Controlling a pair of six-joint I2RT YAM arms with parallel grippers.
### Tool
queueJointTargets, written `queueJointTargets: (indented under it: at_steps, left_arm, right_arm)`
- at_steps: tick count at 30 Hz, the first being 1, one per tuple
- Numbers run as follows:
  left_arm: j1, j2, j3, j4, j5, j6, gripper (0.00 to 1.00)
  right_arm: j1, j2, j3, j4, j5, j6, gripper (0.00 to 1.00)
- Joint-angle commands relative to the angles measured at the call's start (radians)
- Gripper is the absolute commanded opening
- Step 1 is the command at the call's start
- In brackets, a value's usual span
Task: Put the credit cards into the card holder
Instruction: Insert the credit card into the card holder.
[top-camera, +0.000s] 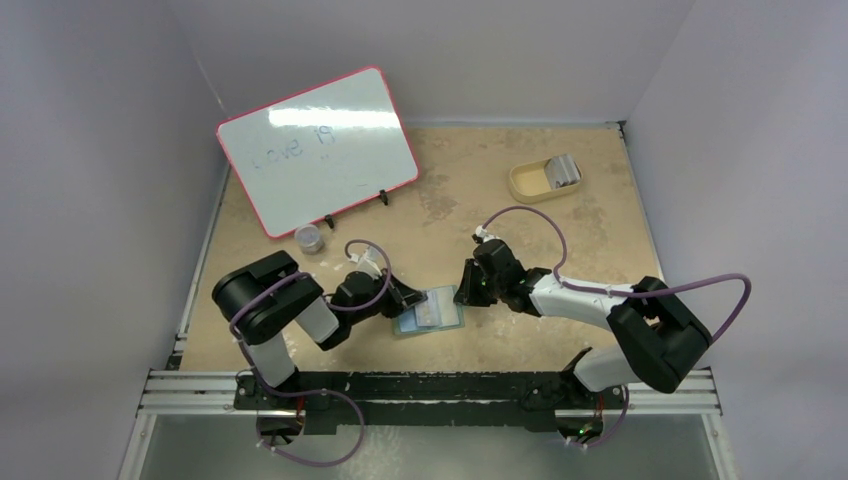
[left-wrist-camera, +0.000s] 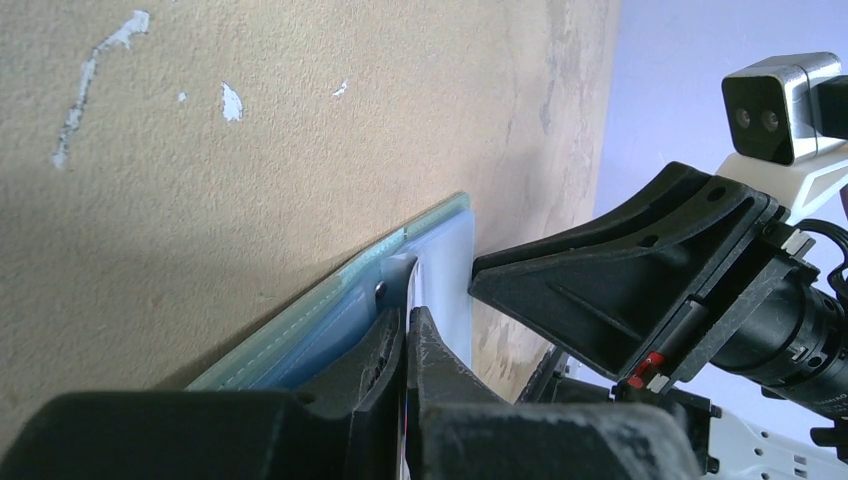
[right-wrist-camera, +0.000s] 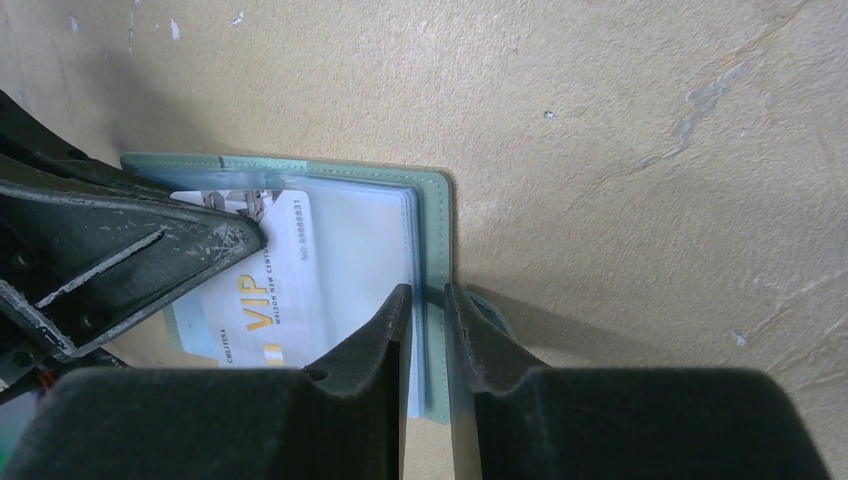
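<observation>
Card holder: the grey-green card holder (top-camera: 430, 310) lies open and flat on the table (top-camera: 600, 230), near the middle of its near edge, light blue pockets facing up.
Credit card: a pale blue-white credit card (right-wrist-camera: 270, 280) printed "VIP" in gold lies on the holder's left half, partly over the pockets.
Left gripper: the left gripper (top-camera: 408, 298) reaches in from the left, jaws pressed together on the card's left end.
Right gripper: the right gripper (top-camera: 465, 292) reaches in from the right, jaws narrow and pinching the holder's right edge, cover and blue pages between the fingers.
In the way: the two grippers face each other across the holder, tips close but apart.
Tray: a tan tray (top-camera: 530, 185) sits far right, well apart, with a grey-silver bundle (top-camera: 563, 170) inside, too small to identify.
Whiteboard: a pink-framed whiteboard (top-camera: 320, 150) stands tilted at the far left.
Tin: a small round metal tin (top-camera: 310, 238) sits just near the whiteboard.
Edges: a metal rail (top-camera: 430, 390) runs along the near edge, close in front of the holder.
Open room: bare tabletop stretches from the holder to the far side, between whiteboard and tray.
</observation>
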Motion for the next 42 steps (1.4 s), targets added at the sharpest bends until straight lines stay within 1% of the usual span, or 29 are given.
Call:
queueJointTargets:
  at_steps: [1, 9, 10, 11, 14, 16, 18, 21, 25, 27, 28, 32, 37, 40, 42]
  left_arm:
    - [-0.003, 0.039, 0.014, -0.009, -0.005, 0.005, 0.00]
    - [-0.003, 0.058, 0.027, -0.008, -0.033, 0.001, 0.00]
    - [-0.003, 0.054, 0.025, -0.011, -0.033, -0.001, 0.03]
    - [-0.003, 0.045, 0.024, -0.025, -0.033, -0.002, 0.07]
    - [-0.002, -0.020, 0.026, -0.128, -0.057, 0.023, 0.21]
    - [-0.001, -0.076, 0.056, -0.250, -0.079, 0.066, 0.30]
    - [-0.001, -0.141, 0.095, -0.380, -0.101, 0.108, 0.33]
    - [-0.002, -0.214, 0.130, -0.534, -0.153, 0.152, 0.36]
    - [-0.003, -0.244, 0.141, -0.618, -0.182, 0.162, 0.38]
    - [-0.003, -0.226, 0.143, -0.619, -0.178, 0.154, 0.38]
    - [-0.006, -0.217, 0.142, -0.612, -0.175, 0.147, 0.35]
    - [-0.016, -0.203, 0.126, -0.578, -0.171, 0.116, 0.19]
    - [-0.037, -0.214, 0.125, -0.589, -0.224, 0.102, 0.00]
    - [-0.063, -0.202, 0.120, -0.565, -0.271, 0.090, 0.00]
    - [-0.081, -0.184, 0.108, -0.519, -0.306, 0.082, 0.00]
  right_arm:
    - [0.006, 0.010, -0.013, 0.020, -0.021, -0.003, 0.19]
    - [0.006, 0.016, -0.016, 0.032, -0.026, 0.007, 0.19]
    - [0.006, 0.015, -0.016, 0.031, -0.025, 0.008, 0.19]
    - [0.006, 0.012, -0.014, 0.028, -0.023, 0.008, 0.19]
    - [0.006, -0.004, -0.014, 0.014, -0.013, 0.009, 0.19]
    - [0.006, -0.012, -0.017, 0.011, -0.009, 0.008, 0.19]
    - [0.006, -0.012, -0.017, 0.013, -0.009, 0.009, 0.19]
    - [0.006, -0.010, -0.023, 0.025, -0.016, 0.014, 0.19]
    - [0.006, -0.007, -0.038, 0.052, -0.030, 0.022, 0.18]
    - [0.006, 0.001, -0.033, 0.056, -0.033, 0.021, 0.18]
    - [0.006, 0.003, -0.031, 0.055, -0.034, 0.020, 0.18]
    - [0.006, -0.003, -0.029, 0.052, -0.033, 0.020, 0.18]
    - [0.006, -0.009, -0.037, 0.059, -0.034, 0.027, 0.17]
    - [0.006, -0.016, -0.046, 0.070, -0.034, 0.035, 0.17]
    - [0.007, -0.018, -0.052, 0.077, -0.034, 0.041, 0.17]
